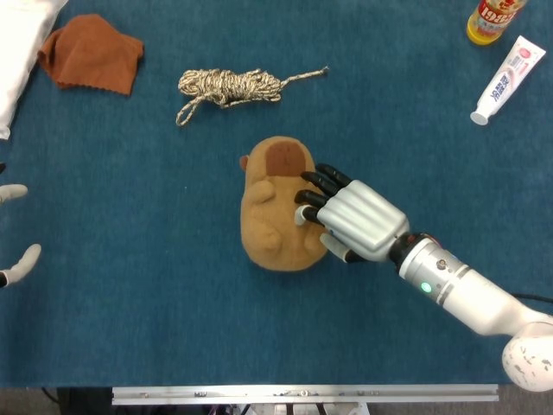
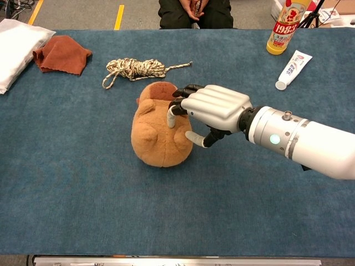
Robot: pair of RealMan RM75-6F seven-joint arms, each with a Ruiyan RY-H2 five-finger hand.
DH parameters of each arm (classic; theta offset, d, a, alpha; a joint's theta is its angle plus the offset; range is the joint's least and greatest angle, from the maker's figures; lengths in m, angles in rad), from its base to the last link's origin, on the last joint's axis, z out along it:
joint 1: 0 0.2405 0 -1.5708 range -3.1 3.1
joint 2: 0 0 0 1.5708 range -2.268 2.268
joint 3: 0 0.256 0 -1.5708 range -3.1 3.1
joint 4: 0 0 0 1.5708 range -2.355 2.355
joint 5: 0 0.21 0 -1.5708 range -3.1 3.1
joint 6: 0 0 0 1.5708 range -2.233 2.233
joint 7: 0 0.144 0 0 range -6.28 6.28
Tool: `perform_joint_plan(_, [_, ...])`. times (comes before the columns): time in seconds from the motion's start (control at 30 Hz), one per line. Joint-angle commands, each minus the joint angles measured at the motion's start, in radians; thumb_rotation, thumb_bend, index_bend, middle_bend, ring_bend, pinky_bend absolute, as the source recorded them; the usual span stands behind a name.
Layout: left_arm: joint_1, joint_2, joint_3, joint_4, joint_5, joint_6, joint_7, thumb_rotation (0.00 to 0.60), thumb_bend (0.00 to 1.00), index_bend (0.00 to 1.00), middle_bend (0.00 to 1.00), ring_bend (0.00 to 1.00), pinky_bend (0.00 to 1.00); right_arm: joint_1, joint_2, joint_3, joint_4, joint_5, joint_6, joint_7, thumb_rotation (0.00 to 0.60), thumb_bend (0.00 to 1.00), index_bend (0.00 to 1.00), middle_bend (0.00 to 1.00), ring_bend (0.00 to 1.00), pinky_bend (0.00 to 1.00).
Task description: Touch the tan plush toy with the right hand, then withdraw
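The tan plush toy (image 1: 272, 216) (image 2: 152, 138) lies in the middle of the blue table, its brown patch facing the far side. My right hand (image 1: 359, 216) (image 2: 213, 108) comes in from the right with fingers spread, and its fingertips (image 1: 304, 213) rest on the toy's right side and top. It grips nothing. My left hand (image 1: 24, 258) shows only as two spread fingertips at the left edge of the head view, far from the toy and holding nothing.
A coiled rope (image 1: 229, 86) (image 2: 133, 69) lies just beyond the toy. A rust cloth (image 1: 91, 52) and white fabric (image 2: 16, 50) sit far left. A toothpaste tube (image 1: 510, 78) and yellow bottle (image 2: 284, 25) stand far right. A person (image 2: 194, 11) sits beyond the table.
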State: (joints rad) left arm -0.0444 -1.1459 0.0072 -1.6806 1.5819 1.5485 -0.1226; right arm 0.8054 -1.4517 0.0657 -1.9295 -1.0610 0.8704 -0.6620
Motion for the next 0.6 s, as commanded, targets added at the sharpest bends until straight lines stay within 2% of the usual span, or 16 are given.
perform_joint_plan(0.03, [0.002,0.001,0.001,0.0,0.002,0.003,-0.003,0.6,0.21,0.27,0.13,0.04,0.07,0.006,0.001,-0.003,-0.007,0.007,0.009,-0.003,0.6,0.44,0.35,0.22,0.05,0.05])
perform_joint_plan(0.3, [0.003,0.002,0.0,-0.001,0.007,0.006,-0.008,0.6,0.21,0.27,0.13,0.04,0.07,0.001,0.032,0.007,-0.048,-0.038,0.058,0.031,0.6,0.44,0.35,0.22,0.05,0.05])
perform_joint_plan(0.6, [0.002,0.004,-0.002,-0.001,0.004,0.003,-0.008,0.6,0.21,0.27,0.13,0.04,0.08,0.035,-0.003,-0.008,0.001,0.014,0.021,0.03,0.6,0.44,0.35,0.22,0.05,0.05])
